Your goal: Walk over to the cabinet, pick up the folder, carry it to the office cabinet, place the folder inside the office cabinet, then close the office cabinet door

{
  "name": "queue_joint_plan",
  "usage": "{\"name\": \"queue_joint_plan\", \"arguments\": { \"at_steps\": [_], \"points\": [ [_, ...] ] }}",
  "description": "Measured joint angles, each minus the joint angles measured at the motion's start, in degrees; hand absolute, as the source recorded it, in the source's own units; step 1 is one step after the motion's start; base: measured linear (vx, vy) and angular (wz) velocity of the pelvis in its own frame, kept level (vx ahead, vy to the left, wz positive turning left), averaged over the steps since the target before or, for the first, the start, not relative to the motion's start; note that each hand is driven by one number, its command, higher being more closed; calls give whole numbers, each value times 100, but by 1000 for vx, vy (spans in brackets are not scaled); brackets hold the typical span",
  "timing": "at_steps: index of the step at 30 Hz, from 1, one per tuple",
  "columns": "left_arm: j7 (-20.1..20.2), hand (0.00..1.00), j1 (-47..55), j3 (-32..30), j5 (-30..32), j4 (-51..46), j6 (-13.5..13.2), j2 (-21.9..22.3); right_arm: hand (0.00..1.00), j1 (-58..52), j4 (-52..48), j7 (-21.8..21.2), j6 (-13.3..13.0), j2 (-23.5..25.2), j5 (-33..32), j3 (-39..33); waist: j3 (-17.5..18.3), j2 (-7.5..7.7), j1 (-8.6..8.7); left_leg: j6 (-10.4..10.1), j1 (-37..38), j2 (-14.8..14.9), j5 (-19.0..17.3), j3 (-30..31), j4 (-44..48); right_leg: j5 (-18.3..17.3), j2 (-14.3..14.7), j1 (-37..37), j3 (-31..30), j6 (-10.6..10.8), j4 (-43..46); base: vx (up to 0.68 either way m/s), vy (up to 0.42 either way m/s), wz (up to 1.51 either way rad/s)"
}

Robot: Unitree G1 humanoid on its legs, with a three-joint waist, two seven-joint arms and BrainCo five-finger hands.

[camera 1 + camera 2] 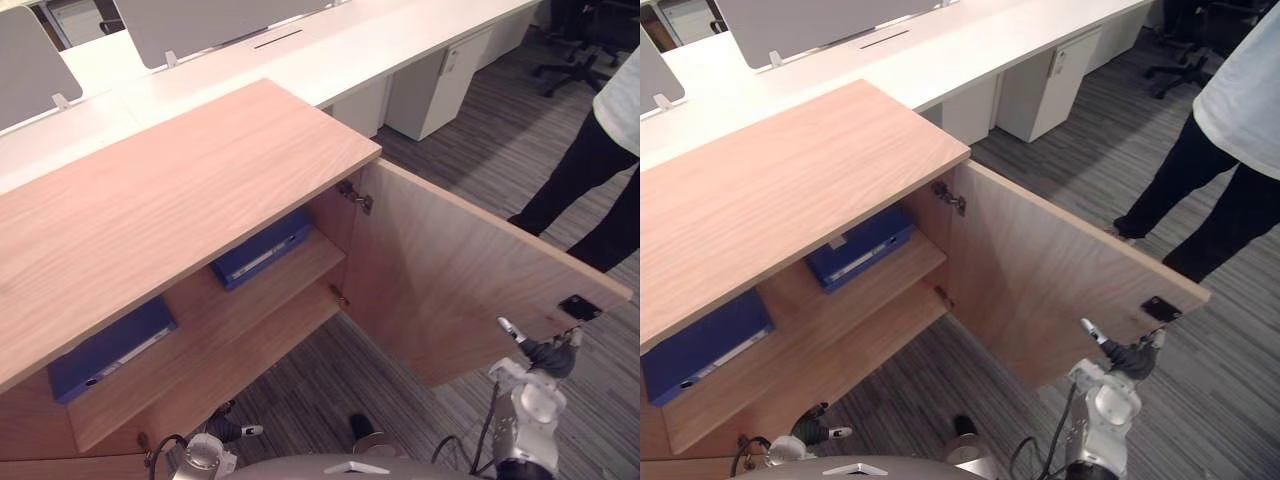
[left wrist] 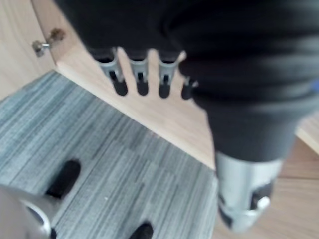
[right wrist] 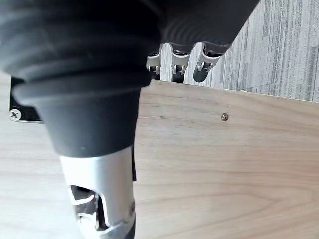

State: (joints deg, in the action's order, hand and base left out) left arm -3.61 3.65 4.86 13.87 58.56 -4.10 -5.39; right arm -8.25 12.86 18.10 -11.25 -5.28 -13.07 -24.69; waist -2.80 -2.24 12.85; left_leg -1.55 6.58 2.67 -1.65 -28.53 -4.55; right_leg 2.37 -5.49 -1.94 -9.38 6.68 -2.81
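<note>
The wooden office cabinet [image 1: 170, 190] stands with its door [image 1: 450, 280] swung wide. Two blue folders lie on its upper shelf, one toward the hinge side [image 1: 262, 250] and one at the far left [image 1: 110, 350]. My right hand [image 1: 545, 355] is at the door's free edge, just below a black latch plate [image 1: 580, 307]. In the right wrist view its fingers [image 3: 202, 69] reach past the edge while the thumb [image 3: 104, 189] lies along the door's inner face. My left hand [image 1: 225, 430] hangs low before the bottom shelf, fingers [image 2: 142, 79] relaxed and holding nothing.
A person [image 1: 600, 170] in dark trousers stands on the striped carpet just beyond the open door. Long white desks [image 1: 330, 50] with grey screens run behind the cabinet, with white drawer units beneath. An office chair [image 1: 580, 50] is at the far right.
</note>
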Motion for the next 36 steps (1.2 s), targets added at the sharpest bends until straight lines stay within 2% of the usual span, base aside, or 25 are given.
{"name": "queue_joint_plan", "arguments": {
  "at_steps": [1, 4, 11, 16, 19, 25, 27, 30, 32, 36],
  "points": [
    [-34, 0, -21, 63, -1, 6, 7, -2, 0, -238, -145, 8, -17, 154, 0, 282, 4, 94, 6, -1, 12, -3, 4, -6, 0, 48, 11, -6, -69, -4, -36, -122, -56, -28],
    [-121, 0, -92, 212, -2, 81, 38, 4, 0, -669, -406, 9, -54, 272, 7, 818, 17, 191, 15, -2, 37, -10, 3, -35, -1, 123, 19, -29, -95, -12, -83, -103, -52, -23],
    [-283, 0, -143, 335, 2, 160, 64, 11, 0, -1390, -795, -15, -78, 249, 234, 1847, 16, 203, -13, -21, 37, 1, 30, 61, -6, 222, 68, -144, -50, -103, -59, -95, -66, -18],
    [-348, 0, -239, 446, 62, 195, 65, 0, 0, -1870, -1102, -134, -19, 202, 224, 2391, 20, 222, -32, -32, -24, 55, 129, 320, -40, 247, 82, -212, 286, -127, 66, -76, -67, 5],
    [-338, 0, -269, 621, 303, 192, 64, -16, 0, -2250, -1407, -631, 181, -94, 235, 2931, 18, 252, -118, -53, -117, 103, 238, 520, -40, 218, 93, -218, 476, -120, 148, -64, -58, 30],
    [-309, 0, -193, 768, 481, 166, 60, -25, 0, -2798, -2078, -1431, 370, -72, 724, 3936, 20, 407, -297, -68, -262, 122, 332, 796, -44, 202, 90, -222, 623, -124, 245, -67, -23, 22],
    [-306, 0, -141, 852, 553, 159, 52, -25, 0, -2820, -2459, -1552, 345, 45, 902, 4054, 20, 437, -332, -65, -261, 108, 335, 822, -44, 178, 76, -223, 632, -112, 264, -39, -1, 15],
    [-302, 0, -45, 935, 559, 53, 19, -95, 0, -2793, -2929, -1577, 96, 375, 1123, 3982, 64, 529, -362, -43, -255, 76, 350, 907, -44, 101, 52, -219, 642, -106, 382, -26, 10, 16],
    [-299, 0, -43, 1001, 582, 46, -3, -156, 0, -2800, -2997, -1577, 58, 392, 1134, 3979, 66, 577, -368, -14, -257, 70, 370, 979, -44, 53, 42, -212, 676, -107, 444, 2, 5, 18],
    [-228, 0, -34, 1107, 676, -57, -24, -212, 0, -2626, -2967, -1564, 52, 367, 1352, 3922, 112, 689, -495, -27, -287, 62, 393, 1024, -44, 40, 22, -201, 716, -105, 451, 21, 3, 4]
  ]
}}
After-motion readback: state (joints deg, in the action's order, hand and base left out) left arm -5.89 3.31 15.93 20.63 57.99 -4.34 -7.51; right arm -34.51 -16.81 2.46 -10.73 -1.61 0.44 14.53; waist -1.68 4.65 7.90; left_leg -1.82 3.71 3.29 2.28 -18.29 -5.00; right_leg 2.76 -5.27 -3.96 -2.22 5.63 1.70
